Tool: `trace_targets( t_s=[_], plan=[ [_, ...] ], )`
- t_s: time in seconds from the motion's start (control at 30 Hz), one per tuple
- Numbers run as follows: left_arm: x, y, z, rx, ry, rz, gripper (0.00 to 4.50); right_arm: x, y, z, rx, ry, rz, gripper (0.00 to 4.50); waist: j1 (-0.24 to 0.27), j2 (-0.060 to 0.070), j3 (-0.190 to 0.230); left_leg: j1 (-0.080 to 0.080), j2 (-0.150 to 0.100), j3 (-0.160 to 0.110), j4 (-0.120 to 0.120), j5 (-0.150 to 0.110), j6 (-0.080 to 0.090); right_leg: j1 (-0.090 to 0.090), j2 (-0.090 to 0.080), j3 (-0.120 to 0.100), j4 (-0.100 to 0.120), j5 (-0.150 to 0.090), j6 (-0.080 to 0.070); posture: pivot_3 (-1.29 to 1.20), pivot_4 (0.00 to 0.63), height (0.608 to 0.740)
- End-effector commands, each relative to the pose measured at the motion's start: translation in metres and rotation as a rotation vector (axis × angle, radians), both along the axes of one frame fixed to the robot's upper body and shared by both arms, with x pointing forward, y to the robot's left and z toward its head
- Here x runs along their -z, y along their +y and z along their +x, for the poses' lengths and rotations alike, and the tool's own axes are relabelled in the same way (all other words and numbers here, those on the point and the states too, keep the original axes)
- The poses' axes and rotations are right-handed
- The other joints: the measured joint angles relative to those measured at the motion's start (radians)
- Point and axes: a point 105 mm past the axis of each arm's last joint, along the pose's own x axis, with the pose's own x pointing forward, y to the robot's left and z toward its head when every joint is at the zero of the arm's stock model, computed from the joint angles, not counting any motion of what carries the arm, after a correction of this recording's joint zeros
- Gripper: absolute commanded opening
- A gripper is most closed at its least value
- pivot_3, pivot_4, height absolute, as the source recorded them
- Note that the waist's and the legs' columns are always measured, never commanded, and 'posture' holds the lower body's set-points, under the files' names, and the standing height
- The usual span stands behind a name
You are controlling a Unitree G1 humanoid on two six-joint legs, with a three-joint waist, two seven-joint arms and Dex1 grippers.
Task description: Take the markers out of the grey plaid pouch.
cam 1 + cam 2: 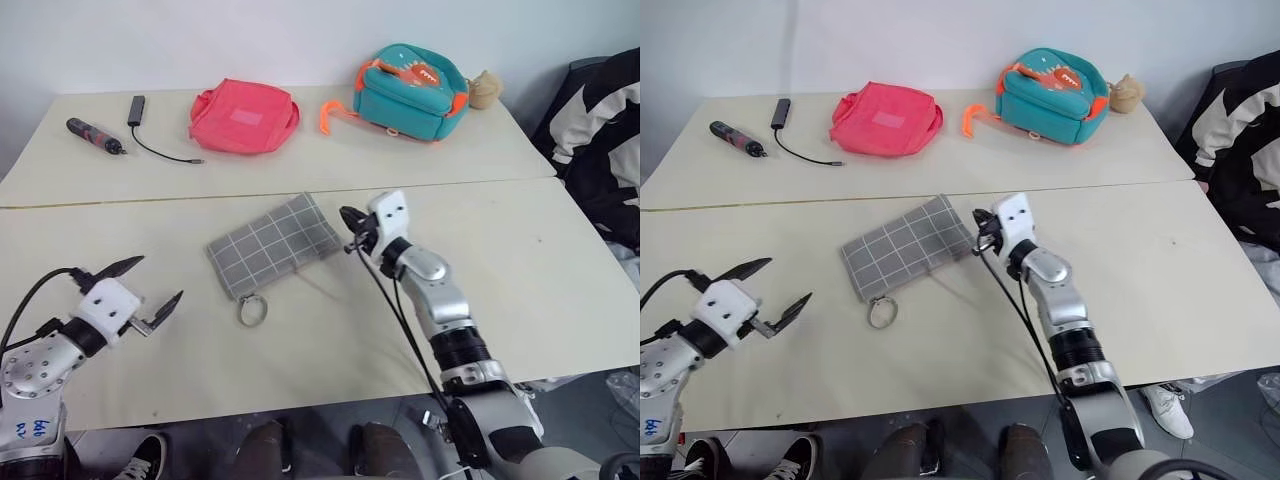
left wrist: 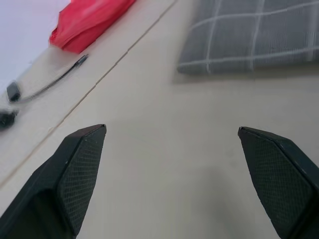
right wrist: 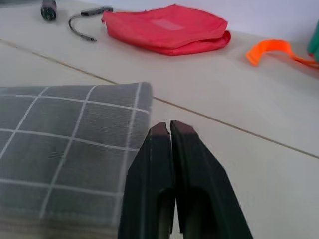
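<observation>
From the left eye view, the grey plaid pouch [image 1: 275,246] lies flat near the middle of the cream tabletop [image 1: 560,270], a soft woven rectangle crossed by thin white grid lines, turned slantwise, with a metal ring [image 1: 252,310] hanging off its corner at 7 o'clock. The right tool [image 1: 352,229] sits just beside the pouch's 3 o'clock edge, its black fingers pressed together, holding nothing. The left tool [image 1: 150,292] hovers well off at 8 o'clock from the pouch, fingers spread wide. Toward 12 o'clock lie a puffy pink bag [image 1: 244,116], a teal backpack [image 1: 412,91] with orange straps, a thin black cable stick [image 1: 137,109] and a black-and-red pen-like tool [image 1: 94,136]. In the left wrist view, two textured black fingers [image 2: 75,174] stand far apart over bare tabletop, the pouch's edge beyond them. In the right wrist view, the shut fingertips [image 3: 160,130] rest close against the pouch's hemmed corner; whether they touch it I cannot tell.
</observation>
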Motion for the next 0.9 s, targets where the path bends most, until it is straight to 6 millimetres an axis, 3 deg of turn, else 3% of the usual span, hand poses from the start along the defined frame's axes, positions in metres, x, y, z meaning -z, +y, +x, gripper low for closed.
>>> trace_targets(
  t_s=[0.03, 0.23, 0.37, 0.63, 0.9],
  plan=[
    [0.0, -0.004, 0.005, 0.017, -0.045, 0.1, 4.5, 0.003, 0.006, 0.009, 0.036, -0.014, -0.058, 0.02, -0.001, 0.0, 0.0, 0.0, 0.0, 0.001, 0.0, 0.0, 0.0, 0.0, 0.0, 0.0, 0.0, 0.0, 0.0, 0.0, 0.15, 0.74],
    [0.001, -0.014, 0.015, 0.073, -0.087, 0.213, 4.5, 0.019, 0.019, 0.017, 0.002, -0.016, -0.207, 0.02, -0.009, 0.0, 0.0, 0.0, 0.0, 0.002, 0.0, 0.002, 0.003, -0.001, 0.0, -0.001, 0.001, 0.0, 0.0, 0.0, 0.15, 0.74],
    [0.004, -0.018, 0.02, 0.12, -0.096, 0.286, 4.5, 0.029, 0.016, 0.021, 0.023, 0.01, -0.259, 0.02, -0.016, 0.0, 0.0, 0.001, 0.0, 0.003, -0.001, 0.002, 0.004, -0.001, 0.0, -0.002, 0.002, 0.0, 0.0, 0.0, 0.15, 0.74],
    [0.023, -0.051, 0.033, 0.27, -0.067, 0.34, 4.5, 0.024, 0.012, 0.023, 0.027, 0.02, -0.204, 0.02, -0.011, 0.0, 0.0, 0.002, 0.0, 0.003, -0.001, 0.003, 0.005, 0.0, -0.002, -0.002, 0.003, 0.0, 0.0, 0.0, 0.15, 0.74],
    [0.027, -0.062, 0.052, 0.291, -0.066, 0.366, 4.5, 0.018, 0.005, 0.024, 0.028, 0.027, -0.168, 0.02, -0.008, 0.0, 0.0, 0.003, -0.001, 0.003, 0.0, 0.003, 0.006, 0.0, -0.004, -0.005, 0.005, 0.0, 0.0, 0.0, 0.15, 0.74]
  ],
)
